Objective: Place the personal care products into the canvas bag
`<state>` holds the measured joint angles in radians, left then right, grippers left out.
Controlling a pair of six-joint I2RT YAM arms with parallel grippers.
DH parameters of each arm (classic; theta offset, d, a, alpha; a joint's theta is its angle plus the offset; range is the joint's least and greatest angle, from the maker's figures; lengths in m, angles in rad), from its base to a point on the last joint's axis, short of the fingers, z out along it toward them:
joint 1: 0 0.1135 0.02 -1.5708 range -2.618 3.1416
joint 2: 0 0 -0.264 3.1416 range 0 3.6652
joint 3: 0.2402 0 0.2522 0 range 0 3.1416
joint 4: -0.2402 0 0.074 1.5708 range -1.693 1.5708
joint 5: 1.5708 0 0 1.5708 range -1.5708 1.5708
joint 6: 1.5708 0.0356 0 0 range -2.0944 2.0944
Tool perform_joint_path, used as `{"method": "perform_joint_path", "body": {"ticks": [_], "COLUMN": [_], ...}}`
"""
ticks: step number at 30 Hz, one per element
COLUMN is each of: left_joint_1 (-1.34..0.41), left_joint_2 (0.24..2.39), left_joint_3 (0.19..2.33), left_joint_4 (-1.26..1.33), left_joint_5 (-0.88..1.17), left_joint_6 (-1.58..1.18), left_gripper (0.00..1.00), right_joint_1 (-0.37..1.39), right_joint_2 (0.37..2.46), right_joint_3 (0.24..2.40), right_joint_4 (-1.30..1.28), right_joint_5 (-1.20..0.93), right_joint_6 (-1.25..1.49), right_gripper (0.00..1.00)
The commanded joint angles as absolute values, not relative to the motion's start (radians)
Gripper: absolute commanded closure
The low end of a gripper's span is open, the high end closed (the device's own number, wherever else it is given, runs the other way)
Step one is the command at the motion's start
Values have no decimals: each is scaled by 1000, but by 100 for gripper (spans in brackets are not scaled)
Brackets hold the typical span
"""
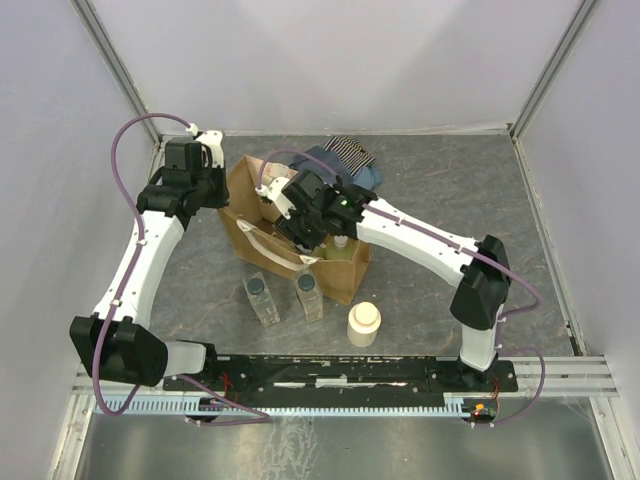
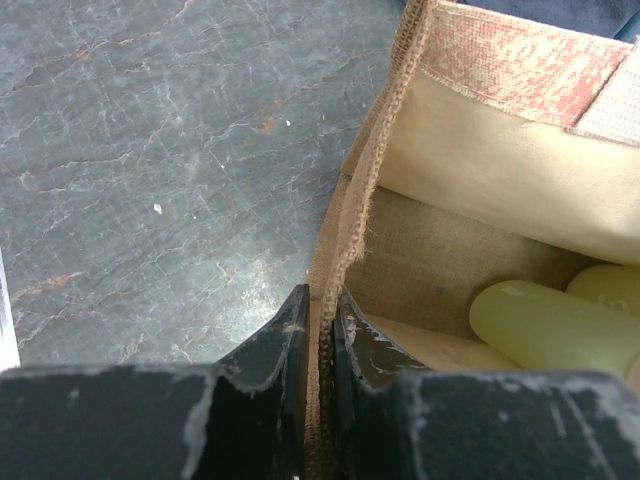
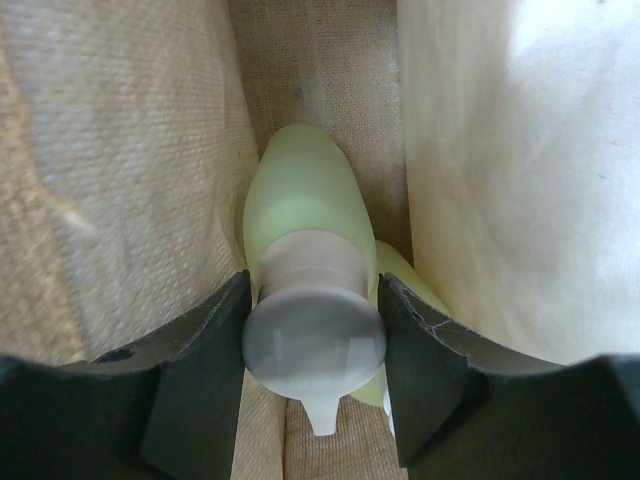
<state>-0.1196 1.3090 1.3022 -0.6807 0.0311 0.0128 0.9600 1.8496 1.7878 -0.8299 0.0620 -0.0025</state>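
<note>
**Both arms at the bag, one bottle held inside it**

The left arm rises from its base at the near left and bends toward the far left corner of the canvas bag. There the left gripper has its jaws pinched together on the bag's upright fabric wall, one finger outside and one inside.

The right arm runs from its base at the near right up to a raised elbow, then stretches left, with its wrist tipped down over the bag's open mouth. The right gripper is inside the bag, its jaws closed against the whitish top of a yellow-green bottle. How hard they press is difficult to judge. A second yellow-green bottle lies just behind it, on the bag's floor.

On the table, just near of the bag, stand the left clear bottle and the right clear bottle. The cream jar stands to their right. A folded cloth lies on the far side of the bag.
</note>
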Motion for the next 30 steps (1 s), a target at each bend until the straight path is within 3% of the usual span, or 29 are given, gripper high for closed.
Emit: {"method": "perform_joint_path", "body": {"ticks": [1,4,6,13,17,24,30], "left_joint_1": [-117,-117,-118,-117,-117,-118,-118], "left_joint_2": [1286,1287,1289,1287,1289,1295,1296], "left_joint_3": [1342,1343,1344,1341,1339,1325,1330], "left_joint_4": [-655,-655,-655,-655,-654,-652,-653], "left_joint_5": [28,31,30,29,25,23,18], "left_joint_6": [3,3,4,5,6,8,15], "left_gripper": [83,83,83,83,83,84,84], "right_joint_1": [966,968,968,968,967,967,968], "right_joint_2": [1869,1885,1891,1866,1797,1673,1474], "right_joint_3": [1855,1867,1869,1885,1900,1944,1802], "right_joint_4": [-783,-782,-778,-770,-753,-777,-926], "right_joint_5": [95,94,95,124,221,322,443], "right_joint_6": [-12,-7,-3,24,41,70,170], "right_gripper": [99,98,89,37,15,6,4]}}
